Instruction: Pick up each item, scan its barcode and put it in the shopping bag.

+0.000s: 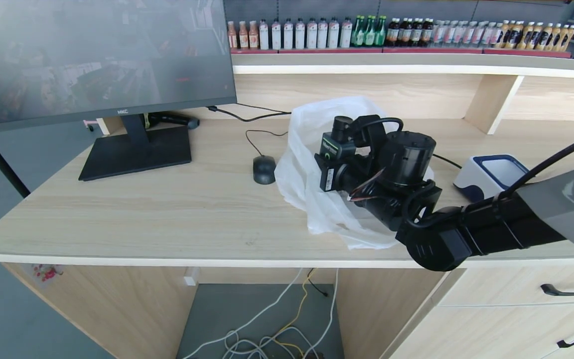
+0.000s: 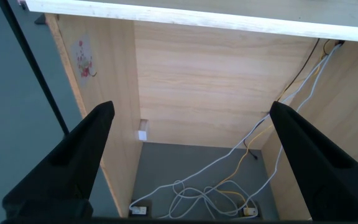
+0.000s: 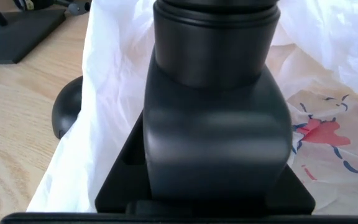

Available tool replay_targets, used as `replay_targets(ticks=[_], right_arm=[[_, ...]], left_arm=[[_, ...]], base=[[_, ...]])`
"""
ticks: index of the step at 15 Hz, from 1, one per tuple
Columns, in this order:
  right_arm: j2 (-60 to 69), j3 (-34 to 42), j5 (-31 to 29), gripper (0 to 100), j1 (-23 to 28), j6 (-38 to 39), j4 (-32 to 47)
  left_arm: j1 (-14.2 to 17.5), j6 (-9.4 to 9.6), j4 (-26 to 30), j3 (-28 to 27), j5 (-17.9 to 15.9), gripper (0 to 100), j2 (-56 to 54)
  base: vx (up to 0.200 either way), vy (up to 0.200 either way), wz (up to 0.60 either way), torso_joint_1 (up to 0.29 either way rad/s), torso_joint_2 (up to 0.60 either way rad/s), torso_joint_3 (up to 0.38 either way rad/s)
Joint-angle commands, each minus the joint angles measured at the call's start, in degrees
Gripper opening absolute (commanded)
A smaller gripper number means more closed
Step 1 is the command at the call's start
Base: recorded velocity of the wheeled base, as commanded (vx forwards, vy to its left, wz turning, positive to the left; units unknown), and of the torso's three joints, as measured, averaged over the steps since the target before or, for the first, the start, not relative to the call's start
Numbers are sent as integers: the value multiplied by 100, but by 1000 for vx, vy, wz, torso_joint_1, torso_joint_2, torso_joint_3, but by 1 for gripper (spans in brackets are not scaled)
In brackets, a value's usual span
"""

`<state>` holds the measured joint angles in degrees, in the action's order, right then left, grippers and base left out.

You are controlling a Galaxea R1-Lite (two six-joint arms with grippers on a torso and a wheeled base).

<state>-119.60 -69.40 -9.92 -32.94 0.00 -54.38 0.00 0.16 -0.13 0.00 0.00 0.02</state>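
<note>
Left gripper (image 2: 191, 109) low, facing the opening under the desk (image 1: 117, 219). Fingers (image 2: 79, 149) wide apart, nothing between. Probably parked there to leave the top free for the other arm. Loose cables (image 2: 197, 193) on the floor ahead: snag risk if lowered further.

On the desk, leftmost: monitor (image 1: 102, 55) on its stand, with broad bare wood in front of it down to the front edge. Best open room for moving here. Mouse (image 1: 264, 169) just beside the shopping bag (image 1: 317, 209), cord trailing back.

Bag slumped mid-desk. Right gripper (image 1: 328, 172) at the bag's mouth, right arm (image 1: 466, 224) slanting in across the desk edge, likely placed so for dropping an item. Grip state: partly open, most likely holding an item. Printed packet (image 3: 334, 137) lying inside against the bag's film, judged already bagged.

Scanner (image 1: 491, 177) right of the bag, just behind the forearm, window up. Tight room there, with film, scanner and forearm close together. Bag's lower fold near the front edge.
</note>
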Motion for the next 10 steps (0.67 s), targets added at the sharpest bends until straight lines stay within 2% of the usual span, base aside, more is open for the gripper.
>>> replay_targets(ticks=[1, 10], right_arm=[[-72, 23, -1, 0, -2, 0, -11], [-90, 111, -1, 0, -11, -62, -2]], left_arm=[[0, 2, -4, 0, 0, 100, -2], [0, 2, -4, 0, 0, 100, -2]], base=[[0, 0, 0, 0, 0, 0], [0, 0, 0, 0, 0, 0]])
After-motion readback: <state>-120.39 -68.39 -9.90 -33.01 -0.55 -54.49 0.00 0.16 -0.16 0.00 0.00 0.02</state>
